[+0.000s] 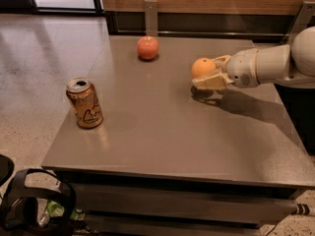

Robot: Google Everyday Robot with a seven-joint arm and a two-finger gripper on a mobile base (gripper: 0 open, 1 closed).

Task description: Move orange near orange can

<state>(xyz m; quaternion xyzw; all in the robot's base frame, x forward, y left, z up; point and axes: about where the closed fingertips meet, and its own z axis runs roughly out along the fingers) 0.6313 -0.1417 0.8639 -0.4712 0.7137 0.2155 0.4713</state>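
Observation:
The orange (203, 67) is held in my gripper (208, 72), a little above the grey table (162, 132), right of its middle. The gripper's cream fingers (210, 81) are closed around the fruit, and the white arm reaches in from the right edge. The orange can (85, 103), copper-coloured with a silver top and dark lettering, stands upright near the table's left edge, well to the left of the gripper and nearer the front.
A redder apple (147, 47) sits near the table's far edge, left of the gripper. A black object with a strap (34, 205) lies on the floor at the front left. A wooden wall runs behind the table.

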